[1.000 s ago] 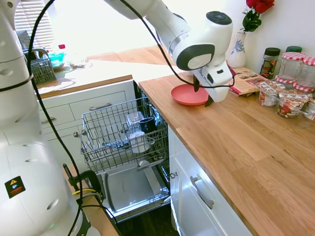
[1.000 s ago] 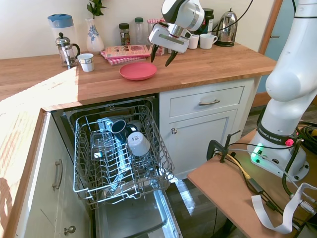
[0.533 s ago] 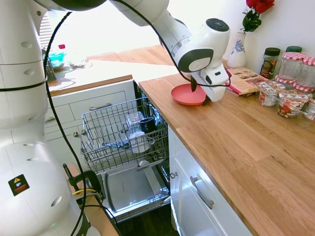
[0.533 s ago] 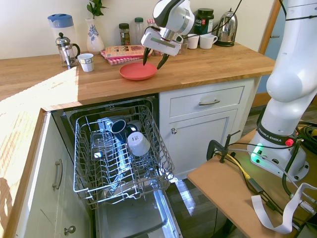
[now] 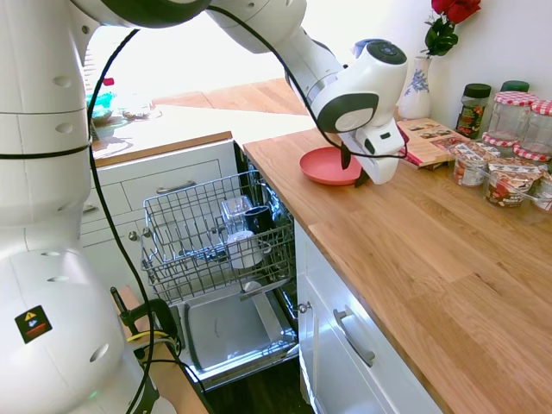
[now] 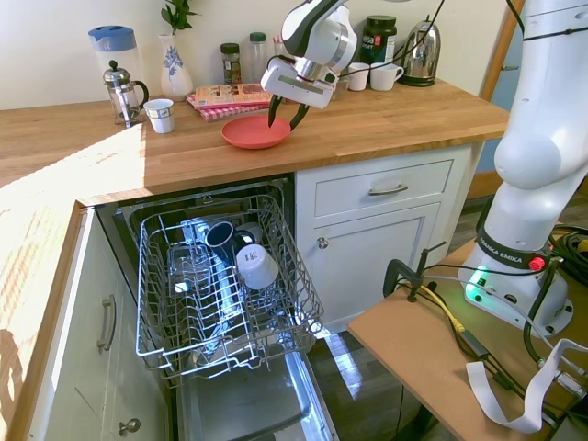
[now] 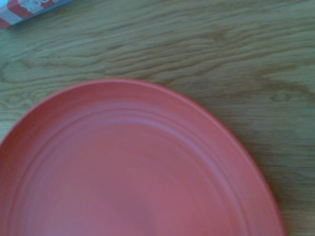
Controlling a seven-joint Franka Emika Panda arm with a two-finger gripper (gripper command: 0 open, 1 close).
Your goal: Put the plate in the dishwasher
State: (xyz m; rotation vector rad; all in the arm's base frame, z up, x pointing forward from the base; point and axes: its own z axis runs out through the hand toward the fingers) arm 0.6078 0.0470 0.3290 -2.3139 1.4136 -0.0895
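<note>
The coral-red plate (image 5: 324, 166) (image 6: 250, 132) lies flat on the wooden counter, right above the dishwasher (image 5: 226, 328) (image 6: 234, 404). The dishwasher's door is dropped down and its wire rack (image 5: 164, 226) (image 6: 152, 303) is pulled out. My gripper (image 5: 354, 168) (image 6: 284, 117) hangs open, pointing down over the rim of the plate on the side away from the vase. One fingertip is above the plate and the other is beyond its rim. Nothing is held. The wrist view shows the plate (image 7: 123, 172) close up on bare wood.
Cups and a glass (image 6: 257, 265) sit in the rack. Behind the plate lie a magazine (image 6: 234, 95) and, toward the wall, a vase (image 6: 175, 66), jars (image 5: 509, 121), a French press (image 6: 122, 92), a small cup (image 6: 160, 115), mugs and a kettle (image 6: 422, 40).
The gripper has moved sideways to the plate and come down lower, and now stands over its rim. The plate has not moved.
</note>
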